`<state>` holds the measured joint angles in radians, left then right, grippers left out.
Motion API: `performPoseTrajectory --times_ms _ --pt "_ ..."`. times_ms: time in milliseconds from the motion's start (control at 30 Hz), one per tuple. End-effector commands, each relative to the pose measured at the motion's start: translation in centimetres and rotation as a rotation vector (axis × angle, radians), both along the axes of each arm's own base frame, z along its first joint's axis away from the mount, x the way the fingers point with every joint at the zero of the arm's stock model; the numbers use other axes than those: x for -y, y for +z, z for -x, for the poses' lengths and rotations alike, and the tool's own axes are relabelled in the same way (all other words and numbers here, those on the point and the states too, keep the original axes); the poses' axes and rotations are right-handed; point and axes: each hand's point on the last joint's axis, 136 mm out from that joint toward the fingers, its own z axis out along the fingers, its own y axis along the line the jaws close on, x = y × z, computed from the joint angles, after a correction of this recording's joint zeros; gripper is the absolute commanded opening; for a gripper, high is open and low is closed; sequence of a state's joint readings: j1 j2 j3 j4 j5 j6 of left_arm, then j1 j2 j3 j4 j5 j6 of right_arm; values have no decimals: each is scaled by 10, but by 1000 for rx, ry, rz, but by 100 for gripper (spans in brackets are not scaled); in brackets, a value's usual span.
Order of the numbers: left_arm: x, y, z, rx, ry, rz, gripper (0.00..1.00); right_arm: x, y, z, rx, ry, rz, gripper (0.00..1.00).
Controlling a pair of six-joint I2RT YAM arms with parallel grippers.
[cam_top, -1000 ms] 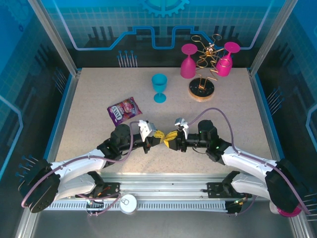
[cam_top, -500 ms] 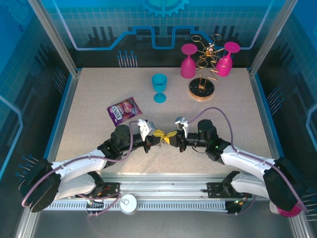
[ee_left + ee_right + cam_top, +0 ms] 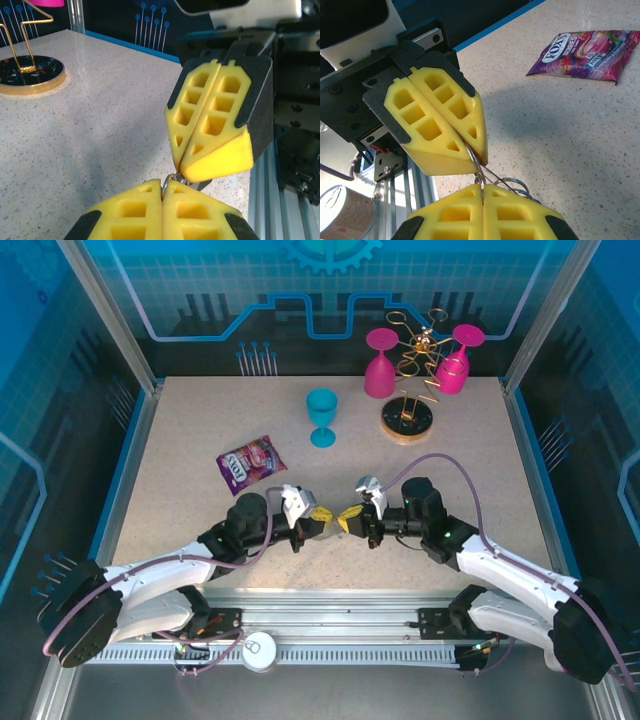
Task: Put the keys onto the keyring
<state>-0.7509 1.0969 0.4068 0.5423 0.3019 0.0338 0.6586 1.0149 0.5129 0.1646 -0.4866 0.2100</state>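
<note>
While the top view looks down, the left gripper and right gripper meet tip to tip. Left wrist view: both finger pairs are closed, pinching the keyring's wire rings between their tips. Right wrist view: the rings bridge both closed pairs; the keys are too small to tell.

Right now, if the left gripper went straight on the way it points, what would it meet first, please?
Apart from the small metal rings that both pinch, the right gripper: its shut yellow fingers face the left gripper tip to tip, seemingly very close.
</note>
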Motion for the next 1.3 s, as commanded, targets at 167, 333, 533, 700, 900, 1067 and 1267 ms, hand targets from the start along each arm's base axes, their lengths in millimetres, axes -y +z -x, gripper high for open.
performPoseTrajectory --times_ms 167,333,533,700,900,1067,1267 --pt "-1 12 -1 46 6 31 0 -6 -8 15 -59 108 29 22" --pt "3 18 2 43 -22 62 0 -4 4 13 51 103 -1 37" --pt "6 23 9 50 -65 91 0 8 20 7 319 48 -22 33" --pt "7 23 16 71 -103 110 0 14 28 9 480 45 -2 29" --pt "9 24 18 78 -122 116 0 6 34 11 507 97 6 29" --pt "9 24 18 78 -126 117 0 -3 32 11 497 130 7 28" --pt "9 23 18 76 -121 114 0 -13 35 13 501 164 -7 27"
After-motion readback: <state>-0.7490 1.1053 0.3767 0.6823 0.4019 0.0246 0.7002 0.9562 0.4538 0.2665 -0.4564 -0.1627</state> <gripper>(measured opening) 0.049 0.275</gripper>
